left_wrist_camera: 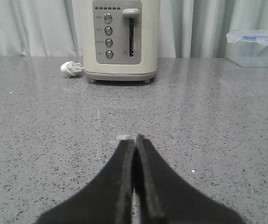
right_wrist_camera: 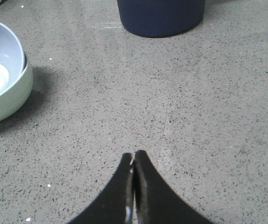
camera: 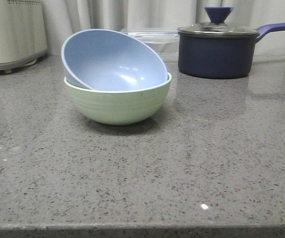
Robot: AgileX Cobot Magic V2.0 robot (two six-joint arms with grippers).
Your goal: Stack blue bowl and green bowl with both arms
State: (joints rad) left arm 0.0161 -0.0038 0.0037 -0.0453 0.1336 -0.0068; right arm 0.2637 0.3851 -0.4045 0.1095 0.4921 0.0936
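front view: grey speckled countertop [camera: 142, 183], pale curtains [camera: 107, 14] behind.

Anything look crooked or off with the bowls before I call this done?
Yes. The blue bowl sits inside the green bowl but tilted, its rim raised high at the back left and its opening tipped toward the camera, not nested flat. Both grippers, left and right, are shut and clear of the bowls. Nothing is spilled or damaged.

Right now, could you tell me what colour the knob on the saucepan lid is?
The knob is purplish blue, matching the saucepan handle; the front view shows it best.
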